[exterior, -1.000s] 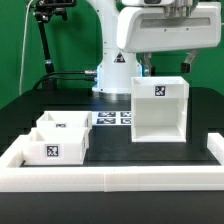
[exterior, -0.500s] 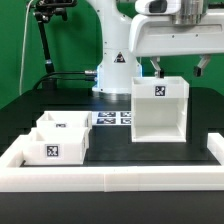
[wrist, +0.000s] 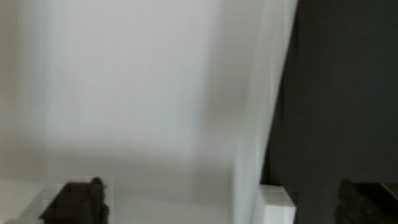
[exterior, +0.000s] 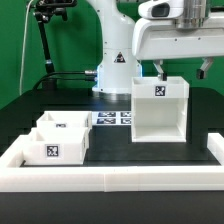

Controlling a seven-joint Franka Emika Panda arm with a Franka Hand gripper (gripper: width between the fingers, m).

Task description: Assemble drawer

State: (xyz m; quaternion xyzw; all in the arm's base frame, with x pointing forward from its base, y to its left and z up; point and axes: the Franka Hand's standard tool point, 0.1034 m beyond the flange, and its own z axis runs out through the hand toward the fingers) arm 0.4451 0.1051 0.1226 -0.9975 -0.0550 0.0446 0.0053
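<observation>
Claw [exterior: 181, 72] spread wide, holding nothing, poised just over the top of the drawer shell [exterior: 160, 112]. Shell stands upright on the black surface [exterior: 118, 150] toward the exterior view's right, open face forward, tag on its upper front. Two trays well apart from it on the exterior view's left: rear tray [exterior: 66, 124] and front tray [exterior: 54, 150], close together, the front one near the rim wall [exterior: 110, 182]. Marker board [exterior: 116, 118] lies further back, between trays and shell. Wrist view: dark fingertips [wrist: 75, 202] at the frame's edge, a white shell panel filling most of the picture, dark surface past one edge. Risks, as judged: a descent off-line puts a finger on a wall's top edge and tips or shoves the shell; a pinch on one thin wall may let the light shell swing or slip. Hard to tell: which wall lies between the fingers, and how close they are to it. Wrist picture blurred; arm cut off above; shell's rear hidden.
</observation>
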